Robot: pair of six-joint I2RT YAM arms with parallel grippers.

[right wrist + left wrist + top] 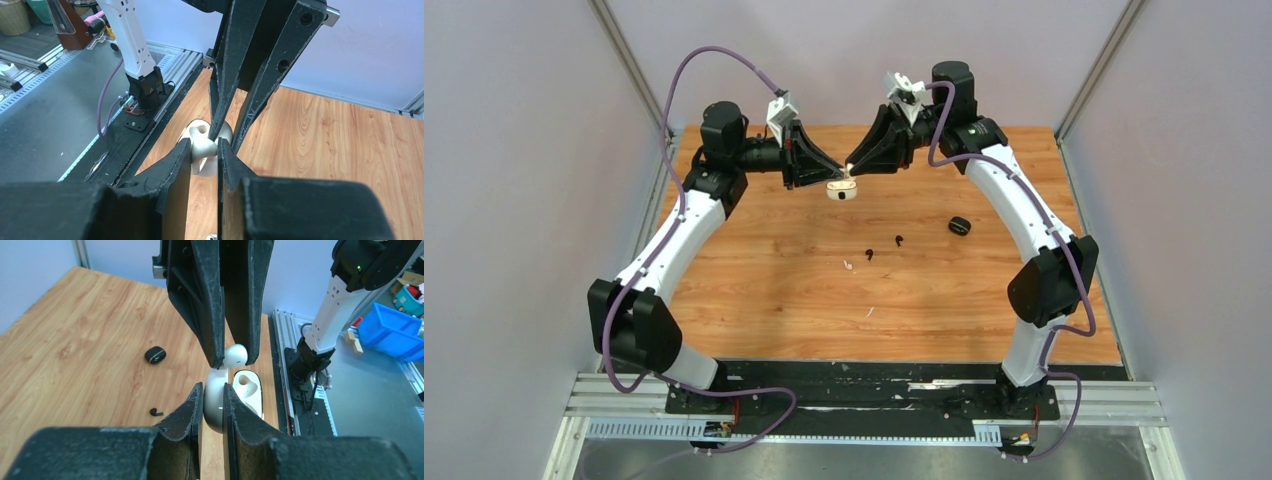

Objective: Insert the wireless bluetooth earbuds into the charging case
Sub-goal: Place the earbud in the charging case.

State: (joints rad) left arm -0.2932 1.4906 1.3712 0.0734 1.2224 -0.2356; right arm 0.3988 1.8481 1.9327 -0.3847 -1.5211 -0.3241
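Close up, my left gripper (213, 389) pinched tight on the white charging case (213, 412), lid open, near the far edge of the table (754, 290). My right gripper (204, 144) squeezed one white earbud (235, 356) just beside it. Two black earbuds (868, 254) and a second white earbud (848, 266) lay mid-table.

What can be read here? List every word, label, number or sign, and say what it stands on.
None can be read.
The white case and the white earbud show no print.
The black case has a pale mark on its front, too small to read.
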